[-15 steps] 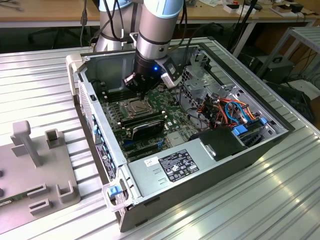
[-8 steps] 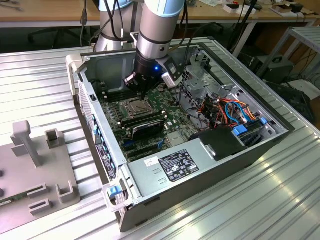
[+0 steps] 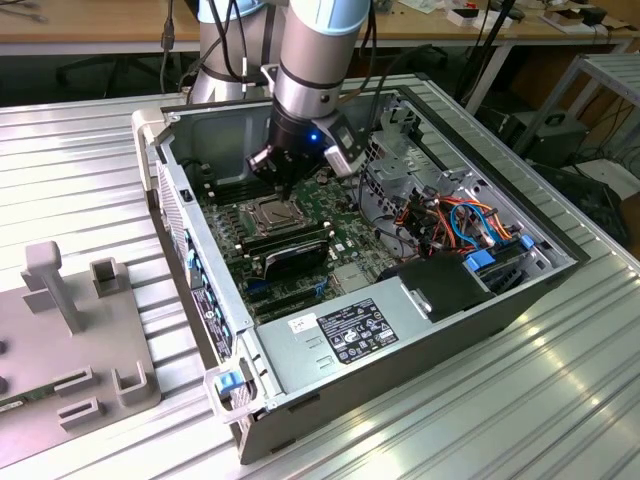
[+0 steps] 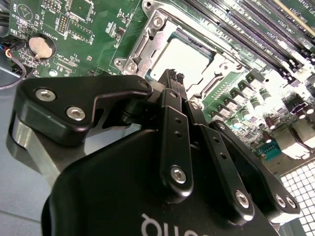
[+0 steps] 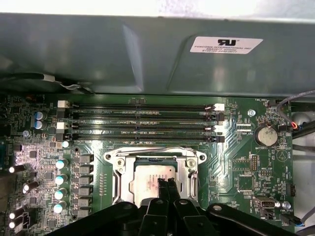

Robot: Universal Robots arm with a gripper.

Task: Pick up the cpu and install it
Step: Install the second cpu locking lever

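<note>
The cpu [image 5: 156,178] lies flat inside the socket [image 5: 114,183] on the motherboard [image 5: 246,169], so the placing step looks all but done. The gripper [image 5: 164,183] hangs just over it, fingers [image 4: 175,77] pinched together, holding nothing. In the first wrist view, the fingertips sit at 6 o'clock of the chip's face. Memory slots [image 5: 140,123] run close at 12 o'clock from the socket. The frame's raised edges ring the chip closely. In the exterior view, the case [image 3: 420,350] walls leave open room only straight up.
</note>
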